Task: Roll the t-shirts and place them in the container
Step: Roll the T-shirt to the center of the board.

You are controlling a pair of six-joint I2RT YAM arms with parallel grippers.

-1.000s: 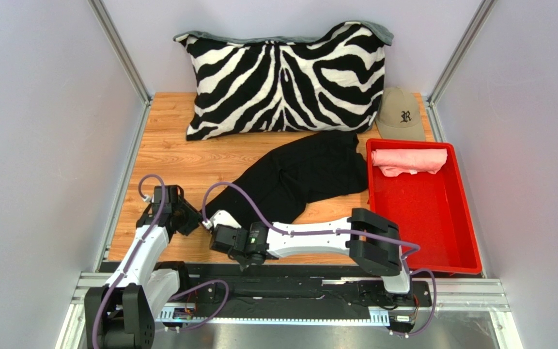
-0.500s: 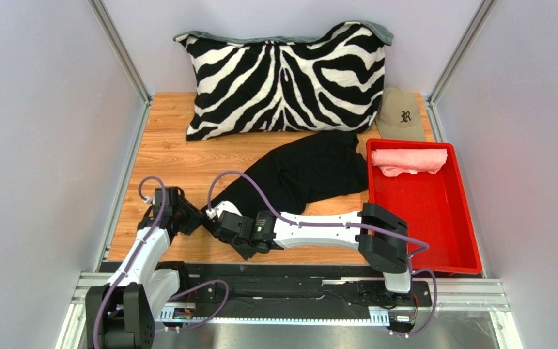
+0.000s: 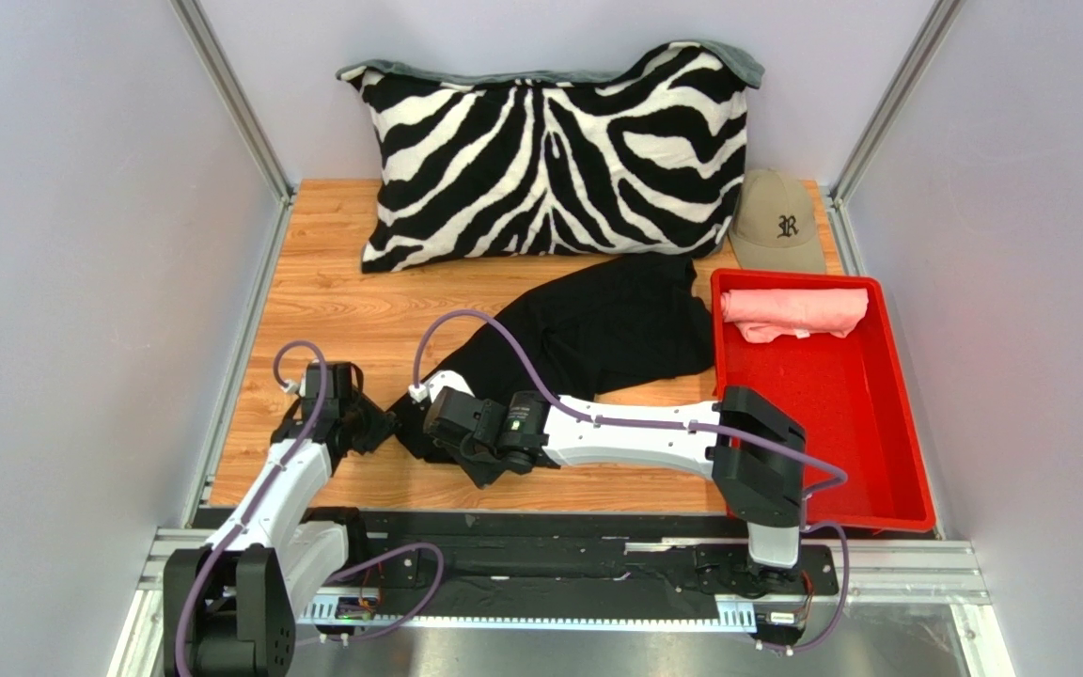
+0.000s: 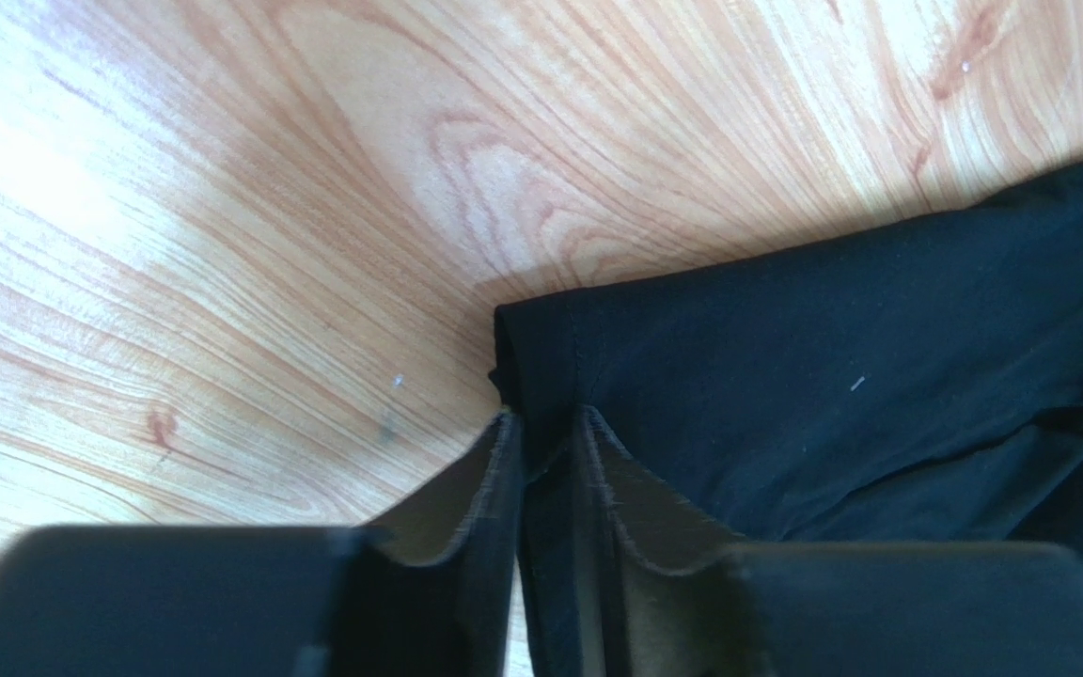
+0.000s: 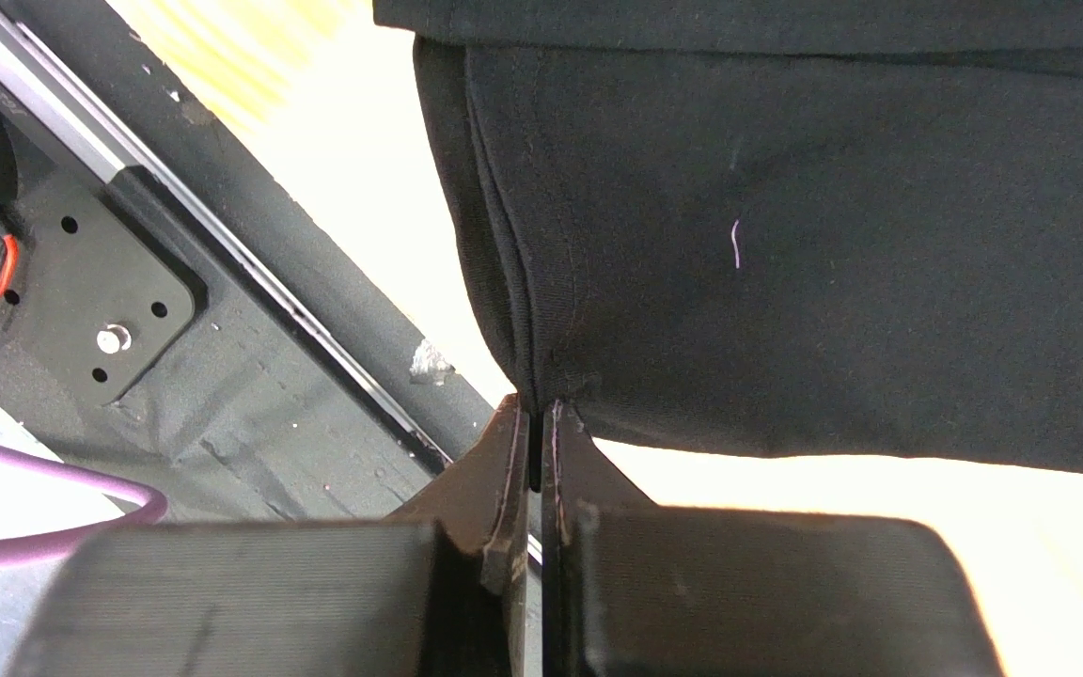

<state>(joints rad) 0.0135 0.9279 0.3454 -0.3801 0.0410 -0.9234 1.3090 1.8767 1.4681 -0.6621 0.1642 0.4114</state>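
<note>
The black t-shirt lies folded in a long diagonal strip on the wooden table, its near end by both grippers. In the left wrist view my left gripper pinches the shirt's corner, with cloth filling the narrow gap between the fingers. My right gripper is shut on the hem of the same shirt, which is held over the table near the front edge. From above, the left gripper and right gripper sit close together. The salmon pink t-shirt lies rolled at the far end of the red tray.
A zebra-striped pillow stands against the back wall. A tan cap sits behind the red tray. Grey walls close in both sides. The black base plate and the table's front rail lie just below the right gripper.
The right arm has reached further forward, carrying the shirt's near end with it. The left gripper's jaws have narrowed onto the shirt's corner.
</note>
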